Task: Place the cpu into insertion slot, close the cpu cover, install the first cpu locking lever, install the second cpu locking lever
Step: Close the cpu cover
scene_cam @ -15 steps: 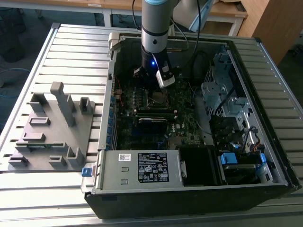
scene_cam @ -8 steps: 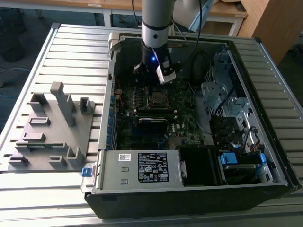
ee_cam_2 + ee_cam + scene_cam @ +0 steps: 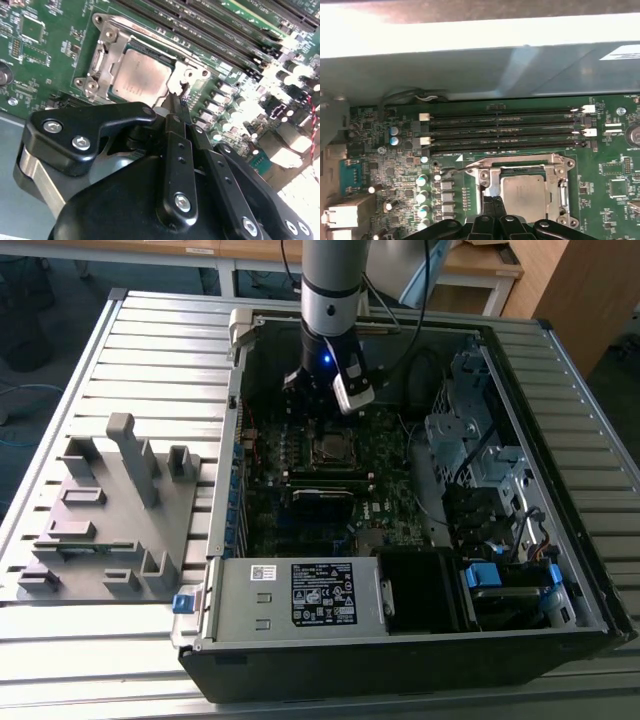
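Note:
The cpu (image 3: 140, 75) (image 3: 522, 192) lies flat in the insertion slot (image 3: 330, 448) on the green board. The silvery cpu cover (image 3: 107, 55) (image 3: 560, 187) lies down around it, and the chip shows through its window. A thin wire locking lever (image 3: 457, 171) runs along one side of the socket, its hooked end sticking out past the corner. My gripper (image 3: 175, 100) (image 3: 492, 205) hangs just over the socket's edge. Its two black fingers are pressed together, with the tips at the cover's corner tab. In the exterior view the arm's wrist (image 3: 328, 365) stands over the socket.
Long black memory slots (image 3: 505, 132) (image 3: 215, 30) run beside the socket, with the case's grey wall (image 3: 470, 65) beyond them. Capacitors (image 3: 422, 200) stand close by. A power supply (image 3: 300, 595) and drive cage (image 3: 470, 430) fill the case. A grey fixture (image 3: 110, 510) sits at the exterior view's left.

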